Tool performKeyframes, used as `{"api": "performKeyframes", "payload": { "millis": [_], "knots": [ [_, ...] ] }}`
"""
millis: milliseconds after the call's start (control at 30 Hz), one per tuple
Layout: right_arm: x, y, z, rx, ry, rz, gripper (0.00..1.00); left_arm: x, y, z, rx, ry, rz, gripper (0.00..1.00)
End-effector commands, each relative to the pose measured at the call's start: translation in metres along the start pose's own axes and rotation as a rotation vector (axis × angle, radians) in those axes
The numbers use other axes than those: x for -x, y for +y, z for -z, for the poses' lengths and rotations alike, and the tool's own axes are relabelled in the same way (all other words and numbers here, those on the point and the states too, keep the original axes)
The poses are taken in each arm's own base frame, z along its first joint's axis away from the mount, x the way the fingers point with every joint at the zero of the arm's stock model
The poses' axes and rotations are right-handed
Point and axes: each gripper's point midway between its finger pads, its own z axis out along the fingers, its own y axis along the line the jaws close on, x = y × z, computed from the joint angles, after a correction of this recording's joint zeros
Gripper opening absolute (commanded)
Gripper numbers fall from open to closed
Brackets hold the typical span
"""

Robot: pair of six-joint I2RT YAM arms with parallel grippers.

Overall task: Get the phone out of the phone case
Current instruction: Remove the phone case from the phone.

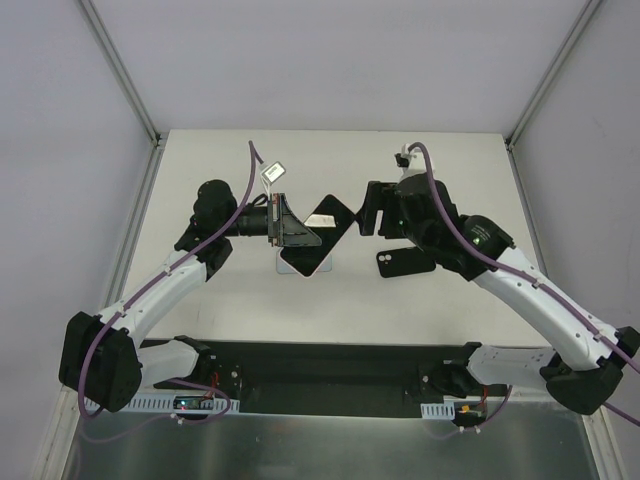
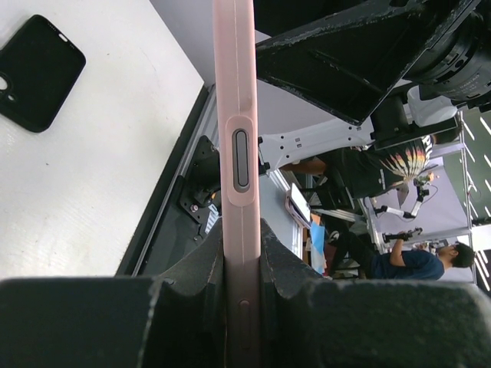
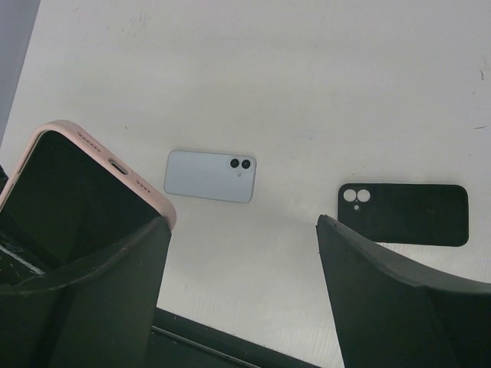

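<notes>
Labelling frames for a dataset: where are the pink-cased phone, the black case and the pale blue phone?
pink-cased phone (image 2: 235,84), left wrist view, side edge.
black case (image 3: 404,215), right wrist view, its flat middle.
pale blue phone (image 3: 209,177), right wrist view, middle of back.

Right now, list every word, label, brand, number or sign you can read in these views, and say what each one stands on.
No text can be read in any view.
White tag by the left arm's cable: any print is too small to read.
Pink phone case: no marking shows.
Black case: no marking shows.
Pale blue phone: no logo shows.
Screen in the background: too blurred to read.
</notes>
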Motion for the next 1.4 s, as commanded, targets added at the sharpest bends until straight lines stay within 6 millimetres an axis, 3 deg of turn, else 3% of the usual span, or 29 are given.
{"api": "performKeyframes", "payload": {
  "millis": [0, 500, 733, 967, 1067, 1233, 1367],
  "knots": [
    [-0.023, -0.054, -0.004, -0.264, 0.082, 0.134, 0.79, 0.003, -0.069, 0.012, -0.166, 0.01, -0.275, 0.0],
    [-0.05, -0.053, -0.032, -0.359, 0.178, 0.228, 0.79, 0.003, -0.103, 0.021, -0.213, -0.006, -0.336, 0.0],
    [-0.073, -0.05, -0.051, -0.352, 0.243, 0.237, 0.79, 0.003, -0.125, 0.026, -0.253, -0.024, -0.362, 0.0],
    [-0.098, -0.04, -0.066, -0.252, 0.316, 0.15, 0.8, 0.002, -0.145, 0.032, -0.283, -0.042, -0.406, 0.0],
    [-0.099, -0.023, -0.076, -0.138, 0.311, 0.056, 0.8, 0.002, -0.152, 0.034, -0.289, -0.051, -0.42, 0.0],
    [-0.112, -0.01, -0.081, -0.06, 0.356, -0.004, 0.8, 0.002, -0.157, 0.036, -0.298, -0.061, -0.434, 0.0],
    [-0.117, -0.011, -0.084, -0.065, 0.376, -0.01, 0.8, 0.002, -0.163, 0.038, -0.309, -0.069, -0.449, 0.0]
  ]
}}
